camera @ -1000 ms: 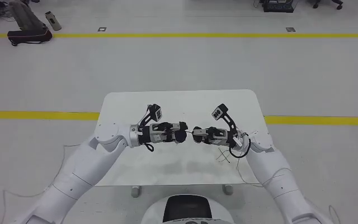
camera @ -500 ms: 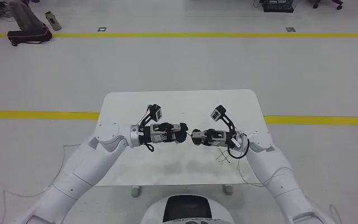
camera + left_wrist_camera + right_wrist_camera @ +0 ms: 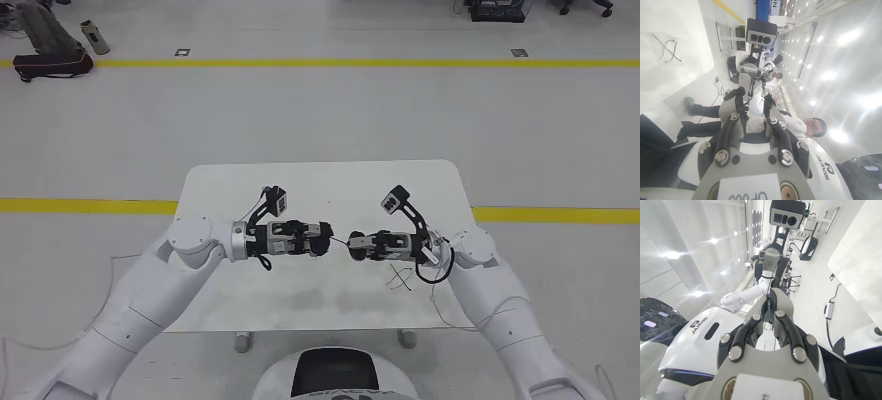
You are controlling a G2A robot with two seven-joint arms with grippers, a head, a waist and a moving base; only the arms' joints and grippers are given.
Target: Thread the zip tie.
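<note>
Left pincer [image 3: 322, 243] is hovering over the middle of the white table [image 3: 300, 180]. Its fingers [image 3: 730, 108] are standing apart and gripping nothing, and its tip is pointing straight at the other pincer. Just off those spread fingers, in the small gap between the two pincers, the zip tie [image 3: 341, 240] is showing as a thin black strand. Its free end is reaching toward the left pincer's opening, though I cannot tell whether it is touching either finger. Right pincer [image 3: 355, 245] is facing the left one tip to tip, near it and at about the same height. It is clamping down on the other end of the zip tie, its ribbed pads [image 3: 773, 300] pressing together. Behind the right pincer, under that arm's wrist and toward the robot, several spare ties [image 3: 400, 278] are lying crossed on the tabletop, well apart from the left pincer.
</note>
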